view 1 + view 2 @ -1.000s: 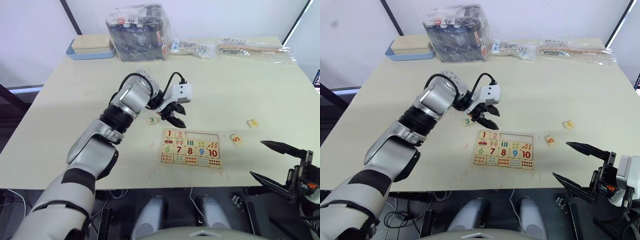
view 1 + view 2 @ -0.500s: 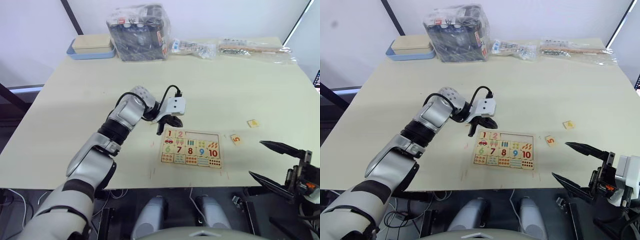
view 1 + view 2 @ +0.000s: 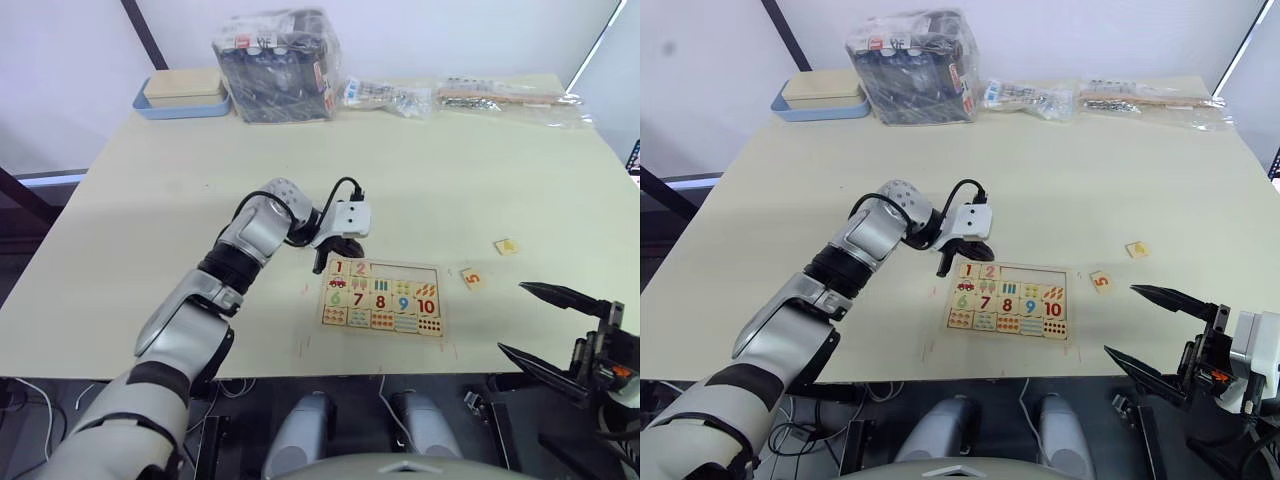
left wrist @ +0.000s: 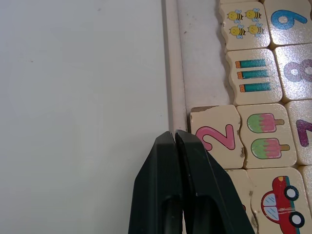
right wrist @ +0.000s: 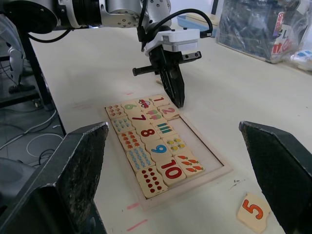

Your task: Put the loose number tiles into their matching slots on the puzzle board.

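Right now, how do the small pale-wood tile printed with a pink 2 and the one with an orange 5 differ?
The pale-wood tile with the pink 2 sits in the puzzle board's top row, beside the 1 tile; the orange 5 tile lies loose on the table, off the board. The shut left gripper rests at the 2's edge; nothing touches the 5. Both lie numeral-up.

Bright, even light falls on the pale beige counter (image 3: 150, 200) (shadows soft and faint); the clear plastic-wrapped dark bundle (image 3: 275, 65) shows glare, and the right wrist view's near black fingers (image 5: 73, 185) are blurred
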Tool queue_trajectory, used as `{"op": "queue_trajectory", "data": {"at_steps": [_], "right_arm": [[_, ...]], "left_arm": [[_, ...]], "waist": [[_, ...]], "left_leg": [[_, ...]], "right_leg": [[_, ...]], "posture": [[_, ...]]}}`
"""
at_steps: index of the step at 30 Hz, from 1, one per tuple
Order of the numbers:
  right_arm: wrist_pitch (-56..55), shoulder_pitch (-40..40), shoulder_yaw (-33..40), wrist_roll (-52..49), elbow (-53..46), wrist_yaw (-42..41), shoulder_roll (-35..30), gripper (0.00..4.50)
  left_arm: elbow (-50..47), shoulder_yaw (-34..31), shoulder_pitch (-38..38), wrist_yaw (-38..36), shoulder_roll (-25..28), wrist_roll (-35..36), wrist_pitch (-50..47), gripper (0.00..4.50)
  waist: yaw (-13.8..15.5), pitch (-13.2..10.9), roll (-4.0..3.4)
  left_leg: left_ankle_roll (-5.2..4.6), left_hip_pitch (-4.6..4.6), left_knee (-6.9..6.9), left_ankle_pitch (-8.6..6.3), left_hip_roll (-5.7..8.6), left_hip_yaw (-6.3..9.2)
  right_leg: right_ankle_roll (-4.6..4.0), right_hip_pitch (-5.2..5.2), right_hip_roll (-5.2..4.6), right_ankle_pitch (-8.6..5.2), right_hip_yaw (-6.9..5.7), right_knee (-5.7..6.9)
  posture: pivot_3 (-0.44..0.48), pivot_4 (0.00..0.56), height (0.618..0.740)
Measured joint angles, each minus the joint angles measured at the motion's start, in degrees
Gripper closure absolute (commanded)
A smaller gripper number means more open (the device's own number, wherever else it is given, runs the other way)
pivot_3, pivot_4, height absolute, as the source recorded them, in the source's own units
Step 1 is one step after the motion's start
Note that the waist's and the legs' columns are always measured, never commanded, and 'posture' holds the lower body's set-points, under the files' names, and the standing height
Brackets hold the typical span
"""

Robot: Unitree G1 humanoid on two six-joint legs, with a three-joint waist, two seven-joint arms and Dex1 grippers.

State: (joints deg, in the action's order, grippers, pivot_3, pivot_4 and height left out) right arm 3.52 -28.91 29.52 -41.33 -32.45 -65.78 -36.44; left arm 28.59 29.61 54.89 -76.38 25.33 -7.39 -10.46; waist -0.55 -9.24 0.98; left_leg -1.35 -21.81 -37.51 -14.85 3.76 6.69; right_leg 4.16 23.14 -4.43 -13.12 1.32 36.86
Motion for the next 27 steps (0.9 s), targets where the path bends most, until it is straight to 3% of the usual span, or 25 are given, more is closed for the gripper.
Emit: {"op": "queue_trajectory", "data": {"at_steps": [16,21,27], "right_arm": [[0.0,-0.2,0.0,0.1,0.0,0.0,0.1,0.00],[0.0,-0.4,-0.1,0.2,-0.1,1.0,0.6,0.00],[0.6,2.6,-1.4,0.4,1.0,3.4,1.0,0.00]], "left_arm": [[-1.6,-0.5,-1.2,-0.1,0.3,-0.3,-0.5,4.40],[-6.8,-9.3,-4.9,3.1,1.9,5.2,-6.9,4.40],[-22.9,-19.9,-16.7,10.5,4.5,11.9,-17.9,4.40]], "waist": [[0.0,0.0,0.00],[-0.3,0.0,-0.01],[-0.1,0.0,-0.03]], "left_leg": [[0.00,0.00,0.00,0.00,0.00,0.01],[0.00,0.02,0.00,0.00,-0.04,0.03],[0.01,0.03,0.00,0.00,-0.05,0.02]], "right_leg": [[0.00,0.00,0.00,0.00,0.00,0.00],[-0.01,0.00,0.00,0.00,0.00,0.01],[-0.02,0.00,-0.06,0.01,0.02,0.02]], "posture": [[0.000,0.150,0.740],[0.000,0.150,0.740],[0.000,0.150,0.740]]}}
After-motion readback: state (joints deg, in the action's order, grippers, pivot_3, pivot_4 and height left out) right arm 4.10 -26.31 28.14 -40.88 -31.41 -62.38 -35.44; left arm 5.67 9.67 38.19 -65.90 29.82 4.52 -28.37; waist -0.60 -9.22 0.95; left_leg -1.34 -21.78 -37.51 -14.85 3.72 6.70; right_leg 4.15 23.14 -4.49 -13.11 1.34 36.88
